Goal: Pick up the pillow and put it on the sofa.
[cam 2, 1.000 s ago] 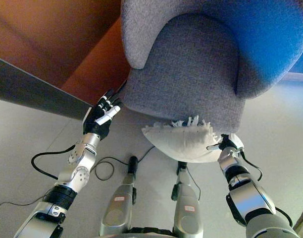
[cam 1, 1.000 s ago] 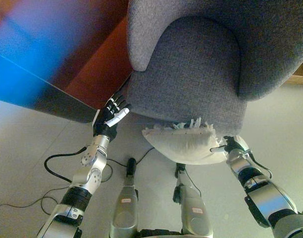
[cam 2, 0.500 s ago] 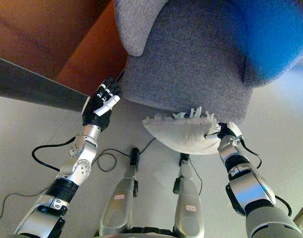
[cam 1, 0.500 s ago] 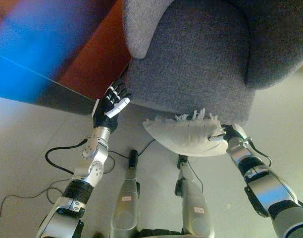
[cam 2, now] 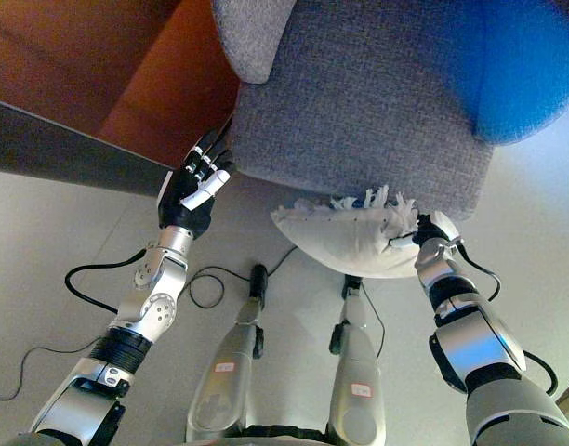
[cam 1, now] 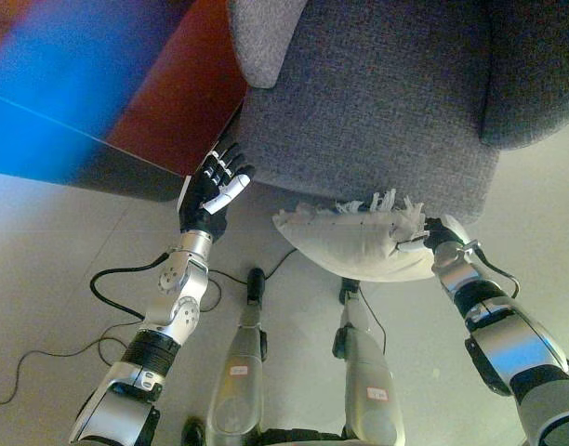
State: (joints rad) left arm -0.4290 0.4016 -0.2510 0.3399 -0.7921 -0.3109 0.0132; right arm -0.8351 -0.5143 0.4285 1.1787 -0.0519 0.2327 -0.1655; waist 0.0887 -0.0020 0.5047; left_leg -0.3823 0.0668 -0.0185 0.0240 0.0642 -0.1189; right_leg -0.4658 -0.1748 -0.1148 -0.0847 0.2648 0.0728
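A white pillow (cam 1: 354, 243) with a fringed top edge is just in front of the grey sofa's (cam 1: 368, 111) seat front. My right hand (cam 1: 440, 237) is at the pillow's right end, fingers spread open around it. My left hand (cam 1: 213, 193) is open, held up by the sofa's front left corner, apart from the pillow. In the right eye view the pillow (cam 2: 350, 239) and right hand (cam 2: 430, 232) show the same way.
A reddish-brown wooden cabinet (cam 1: 178, 102) with a dark base (cam 1: 108, 172) stands to the left of the sofa. The floor (cam 1: 52, 260) is pale grey.
The view has shifted closer to the sofa. My right hand, open at the pillow, has moved slightly down. My left hand stays open by the sofa corner.
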